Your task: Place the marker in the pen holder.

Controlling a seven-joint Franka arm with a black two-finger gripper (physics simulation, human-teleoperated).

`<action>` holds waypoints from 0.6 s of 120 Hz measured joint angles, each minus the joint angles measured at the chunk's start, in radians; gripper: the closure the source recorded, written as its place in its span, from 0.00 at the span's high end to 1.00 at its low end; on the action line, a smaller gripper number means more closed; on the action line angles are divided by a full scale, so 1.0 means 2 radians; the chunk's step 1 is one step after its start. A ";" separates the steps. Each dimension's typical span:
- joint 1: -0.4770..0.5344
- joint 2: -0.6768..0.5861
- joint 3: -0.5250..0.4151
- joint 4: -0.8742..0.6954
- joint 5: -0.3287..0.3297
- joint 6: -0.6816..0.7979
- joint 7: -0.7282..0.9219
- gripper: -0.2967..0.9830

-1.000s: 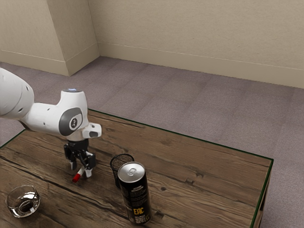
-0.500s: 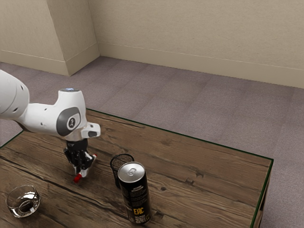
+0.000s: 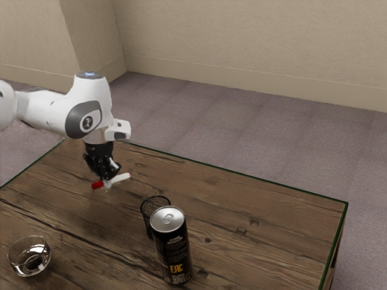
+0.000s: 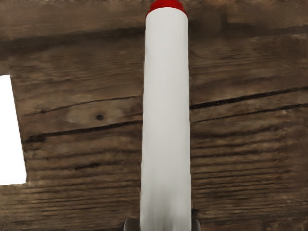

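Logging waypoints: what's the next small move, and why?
I'd shift the end effector toward the exterior view's right, at about this height. It grips the marker crosswise and clear of the table, while the pen holder stands off to that side, with the tall can close by.

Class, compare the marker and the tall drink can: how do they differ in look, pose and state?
The marker is white and red; the can is mostly black with a silver top. The marker is much slimmer than the can. The marker is held sideways in the gripper; the can stands upright on the table. Both are long and rounded.
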 joint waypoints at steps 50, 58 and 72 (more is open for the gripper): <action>-0.028 0.198 -0.084 0.383 0.025 -0.397 -0.014 0.15; -0.028 0.213 -0.094 0.408 0.022 -0.462 -0.014 0.15; -0.033 0.219 -0.113 0.429 0.019 -0.551 -0.012 0.15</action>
